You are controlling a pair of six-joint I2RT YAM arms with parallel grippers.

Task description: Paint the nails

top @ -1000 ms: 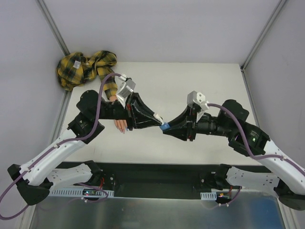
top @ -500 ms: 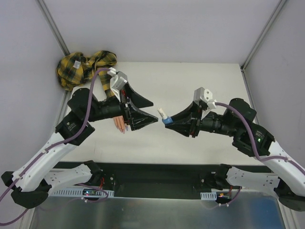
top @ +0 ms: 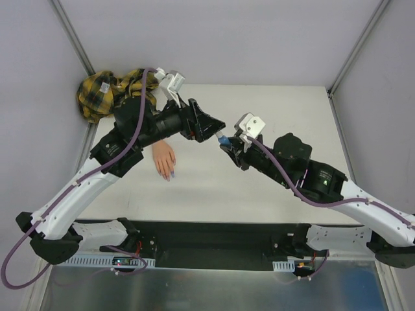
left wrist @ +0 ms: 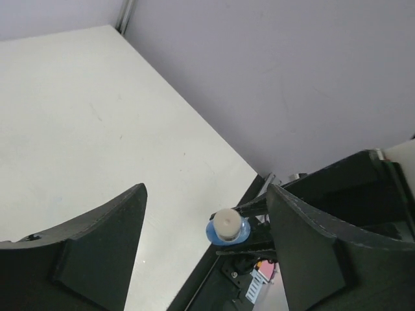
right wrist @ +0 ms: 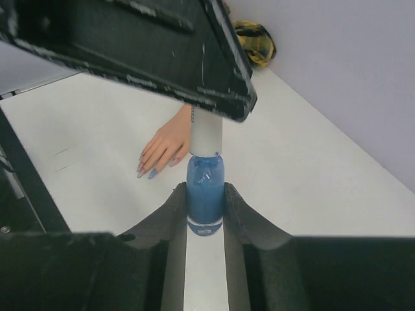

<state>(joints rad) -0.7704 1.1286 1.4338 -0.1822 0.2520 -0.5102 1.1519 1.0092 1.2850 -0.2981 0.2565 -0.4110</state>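
Bottle [right wrist: 205, 178], small and blue with its white cap [right wrist: 206, 137] on, is pinched at the body between the 2 fingers of the right gripper [right wrist: 205, 197]. Left gripper [left wrist: 204, 194] gapes wide and grips nothing; the cap shows in the gap between its fingers. The 5 nails [top: 166, 173] tip the mannequin hand [top: 162, 157], which lies flat on the table [top: 272, 110], left of the bottle.

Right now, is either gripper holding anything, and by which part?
The right gripper holds the blue bottle by its body, below the white cap. The left gripper stands open near the cap, holding nothing.
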